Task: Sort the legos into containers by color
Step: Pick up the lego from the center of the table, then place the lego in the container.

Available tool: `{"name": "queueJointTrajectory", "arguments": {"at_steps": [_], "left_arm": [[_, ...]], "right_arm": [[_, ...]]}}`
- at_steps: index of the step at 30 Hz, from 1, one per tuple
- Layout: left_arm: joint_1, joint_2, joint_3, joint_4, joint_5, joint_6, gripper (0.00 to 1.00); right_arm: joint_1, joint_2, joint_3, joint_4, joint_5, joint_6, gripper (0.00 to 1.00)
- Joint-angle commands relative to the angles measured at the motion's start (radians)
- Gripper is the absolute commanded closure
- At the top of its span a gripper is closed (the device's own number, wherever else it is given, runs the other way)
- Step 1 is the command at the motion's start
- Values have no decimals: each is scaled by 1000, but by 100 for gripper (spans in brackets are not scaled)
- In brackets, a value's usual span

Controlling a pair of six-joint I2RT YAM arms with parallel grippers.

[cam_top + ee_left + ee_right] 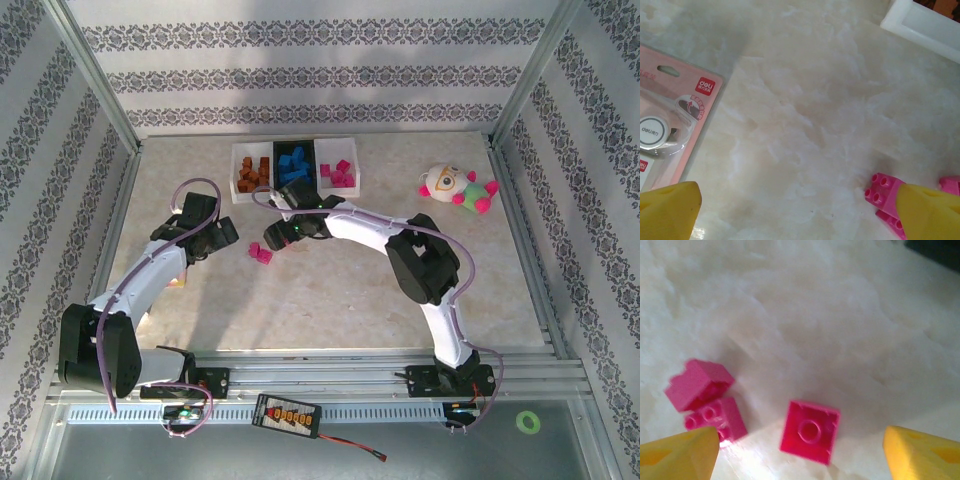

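Your right claw (800,460) and left claw (800,215) were wide open and empty. The pink lego (809,438) looked light, hard, slippery; its flat sides seemed best to pinch.

A round-faced plush toy (455,187) with pink and green limbs lies on the pale marbled table (330,310), near its far right corner. A pink-backed blister packet (670,125) with a red "deli" logo and a round white item inside lies flat on the table. Beyond the metal rail (330,362) at the near edge sit a black box with orange buttons (287,417) and a small green ring (528,423). Patterned striped walls (300,80) enclose the space.
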Motion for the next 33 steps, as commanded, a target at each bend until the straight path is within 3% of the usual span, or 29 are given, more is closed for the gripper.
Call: {"name": "queueJointTrajectory", "arguments": {"at_steps": [1,11,15,19,26,33], "left_arm": [[-6,-25,-14,51,1,55,1],[-6,-39,-27,57,-4,90,1],[-6,-33,-31,61,6,92,1],[-9,-29,-40,72,8,102,1],[-73,-14,-69,95,8,120,1],[-186,45,-74,147,-14,80,1]], "right_arm": [[3,78,76,-42,41,0,18],[7,162,175,-147,88,8,33],[10,141,170,-160,97,17,47],[8,92,147,-159,97,27,72],[-22,-48,85,-139,87,88,74],[-99,-151,34,-11,224,94,74]]}}
